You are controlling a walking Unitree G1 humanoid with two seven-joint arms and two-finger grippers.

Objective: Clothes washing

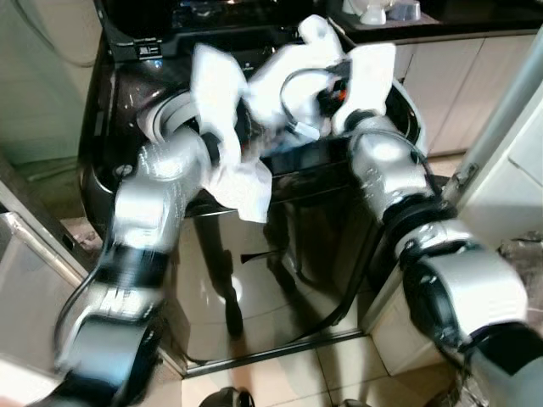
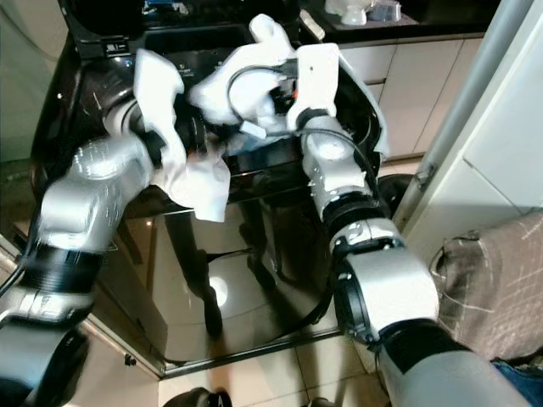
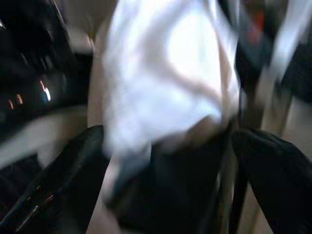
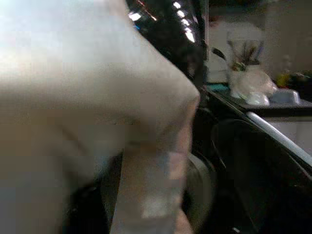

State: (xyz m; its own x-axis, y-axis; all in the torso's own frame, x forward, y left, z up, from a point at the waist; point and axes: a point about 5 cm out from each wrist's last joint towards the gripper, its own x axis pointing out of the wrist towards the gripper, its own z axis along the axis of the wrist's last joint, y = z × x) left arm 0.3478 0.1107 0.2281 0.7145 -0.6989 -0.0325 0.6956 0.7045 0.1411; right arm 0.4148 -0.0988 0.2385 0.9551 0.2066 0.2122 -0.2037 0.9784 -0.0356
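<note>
A: White garment (image 1: 229, 127) bunched above the open top of the black washing machine (image 1: 254, 237). Long axis runs left-right between both arms, one end drooping down the machine's front.

B: Hands? Left hand (image 1: 222, 140) and right hand (image 1: 327, 89) are buried in cloth; grip state, cannot tell.

A: Right wrist view adds a far surface (image 4: 273, 105) with a utensil cup (image 4: 243, 61); left wrist view, blurred fabric.
</note>
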